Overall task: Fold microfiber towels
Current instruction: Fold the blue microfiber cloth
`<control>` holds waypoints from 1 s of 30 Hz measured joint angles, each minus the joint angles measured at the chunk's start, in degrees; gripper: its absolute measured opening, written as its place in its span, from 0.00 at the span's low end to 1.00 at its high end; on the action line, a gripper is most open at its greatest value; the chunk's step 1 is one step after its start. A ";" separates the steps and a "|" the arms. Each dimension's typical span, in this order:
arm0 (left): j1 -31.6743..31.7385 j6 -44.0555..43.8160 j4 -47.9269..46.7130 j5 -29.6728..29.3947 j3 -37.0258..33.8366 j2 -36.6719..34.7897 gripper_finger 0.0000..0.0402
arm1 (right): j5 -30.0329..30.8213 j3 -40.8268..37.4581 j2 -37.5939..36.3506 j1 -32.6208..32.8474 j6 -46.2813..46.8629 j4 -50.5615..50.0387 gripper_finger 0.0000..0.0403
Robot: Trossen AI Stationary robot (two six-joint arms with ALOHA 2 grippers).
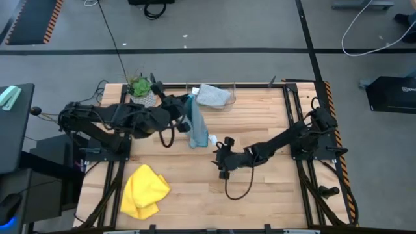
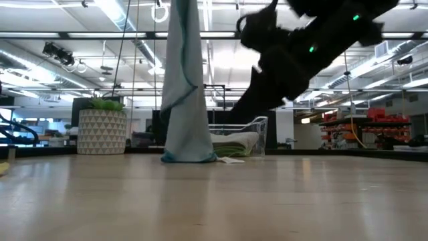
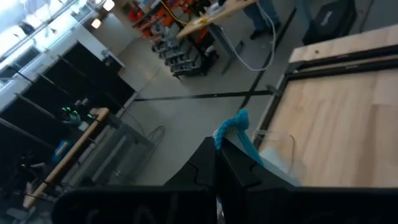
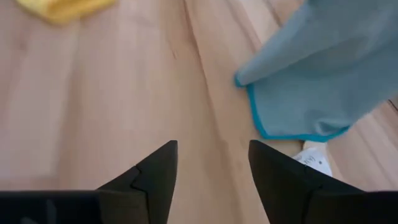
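One yellow towel (image 1: 144, 190) lies crumpled at the near left of the tabletop (image 1: 260, 195). Mid-table, the right hand (image 1: 224, 158) hovers with fingers spread, holding nothing, just beside the hem of one light blue towel (image 1: 195, 123). That towel hangs from the left hand (image 1: 182, 108), pinched shut on its top edge, its bottom touching the wood. Farthest back stand one plant (image 1: 140, 88) and one clear bin (image 1: 229, 101) holding one grey towel (image 1: 213, 95) and one green towel (image 2: 231, 149).

1. The high view looks down at a slant on the whole surface (image 1: 260, 195).
2. The low view sits at surface level, facing the room.
3. The right wrist view, close above the boards, shares the blue towel (image 4: 323, 74) with both.
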 joint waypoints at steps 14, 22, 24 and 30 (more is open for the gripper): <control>-4.58 -13.49 -14.51 -0.05 -0.07 -1.55 0.01 | -12.92 7.73 6.17 -13.50 -41.47 -11.27 0.52; -4.82 -13.81 -15.34 -0.11 -0.09 -1.71 0.02 | -11.52 10.74 9.29 -14.59 -52.11 -11.62 0.39; -4.80 -13.84 -15.82 -0.07 -0.10 -1.69 0.01 | -11.48 11.57 10.26 -14.87 -53.94 -11.12 0.34; -4.75 -15.59 -17.30 -0.13 -0.11 -1.69 0.02 | -10.89 12.98 13.14 -15.98 -55.85 -11.10 0.15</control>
